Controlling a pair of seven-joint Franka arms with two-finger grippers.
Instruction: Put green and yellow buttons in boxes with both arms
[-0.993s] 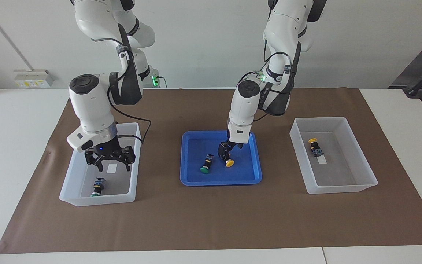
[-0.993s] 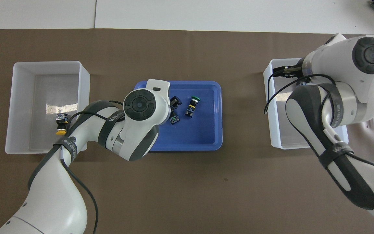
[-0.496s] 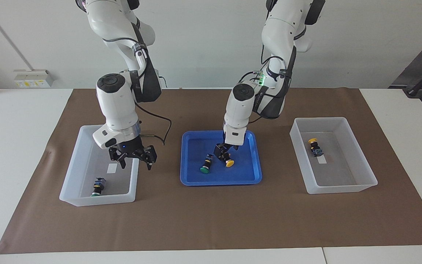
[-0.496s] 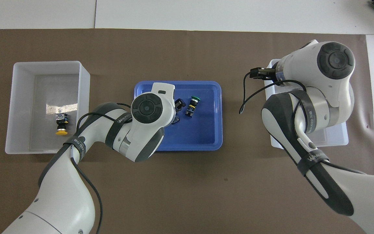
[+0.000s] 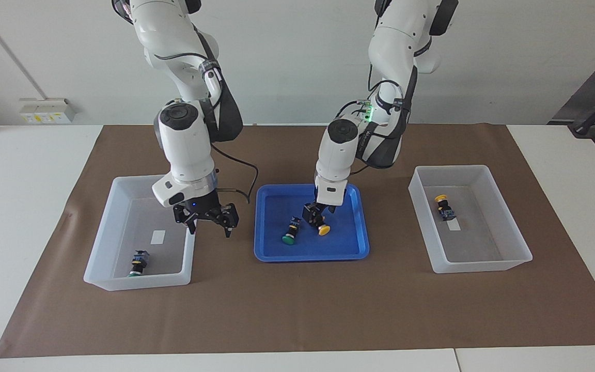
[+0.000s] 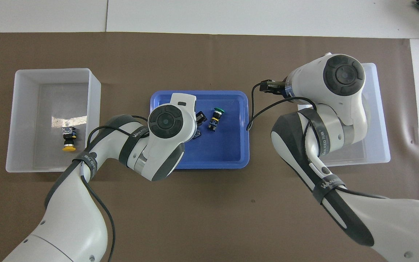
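A green button (image 5: 291,232) and a yellow button (image 5: 323,230) lie in the blue tray (image 5: 277,204). My left gripper (image 5: 316,214) is down in the tray, right at the yellow button's black body. My right gripper (image 5: 209,227) is open and empty, over the mat between the tray and the box (image 5: 137,283) at the right arm's end. That box holds a green button (image 5: 137,263). The box (image 5: 478,266) at the left arm's end holds a yellow button (image 5: 444,205). In the overhead view the tray's green button (image 6: 215,118) and the boxed yellow button (image 6: 68,138) show.
A brown mat (image 5: 297,310) covers the table's middle, with white table top at both ends. The tray stands between the two boxes. Each box has a small white label (image 5: 158,237) on its floor.
My right arm has swung from over its box toward the tray, its gripper open and empty. My left gripper has shifted only slightly at the yellow button. No button has moved.
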